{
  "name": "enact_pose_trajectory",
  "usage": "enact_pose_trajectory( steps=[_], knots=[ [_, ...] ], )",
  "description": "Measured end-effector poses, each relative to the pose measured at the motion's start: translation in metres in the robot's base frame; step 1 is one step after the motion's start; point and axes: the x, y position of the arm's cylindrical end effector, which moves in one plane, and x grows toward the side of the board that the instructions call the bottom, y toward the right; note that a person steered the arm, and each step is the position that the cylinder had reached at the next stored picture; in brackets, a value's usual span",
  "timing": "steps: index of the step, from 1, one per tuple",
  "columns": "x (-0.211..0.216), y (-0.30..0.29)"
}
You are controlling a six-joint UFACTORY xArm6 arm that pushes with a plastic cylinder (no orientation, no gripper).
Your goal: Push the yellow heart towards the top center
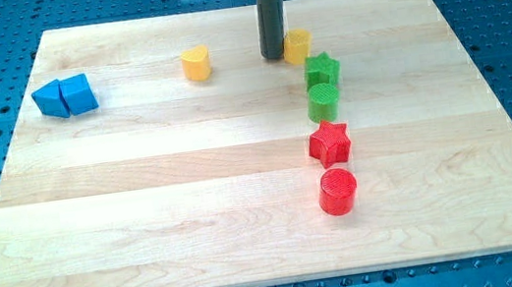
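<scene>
The yellow heart (196, 63) sits on the wooden board near the view's top, left of centre. My tip (273, 57) is down on the board to the heart's right, about two blocks' width short of touching it, and it stands right against the left side of a second yellow block (299, 46) whose shape is partly hidden by the rod.
A green star (322, 68), a green cylinder (324, 101), a red star (328, 143) and a red cylinder (338, 192) form a column below the second yellow block. Two blue blocks (65, 96) lie together at the view's upper left. The board's top edge (121, 23) is close.
</scene>
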Motion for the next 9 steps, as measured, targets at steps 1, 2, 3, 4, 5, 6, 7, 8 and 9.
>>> enact_pose_trajectory(
  steps=[1, 2, 3, 4, 5, 6, 7, 8, 9],
  knots=[
    [-0.005, 0.018],
    [-0.005, 0.025],
    [-0.011, 0.014],
    [-0.044, -0.07],
    [-0.05, -0.184],
    [-0.007, -0.221],
    [0.041, -0.156],
    [0.029, -0.088],
    [-0.012, -0.037]
  ],
)
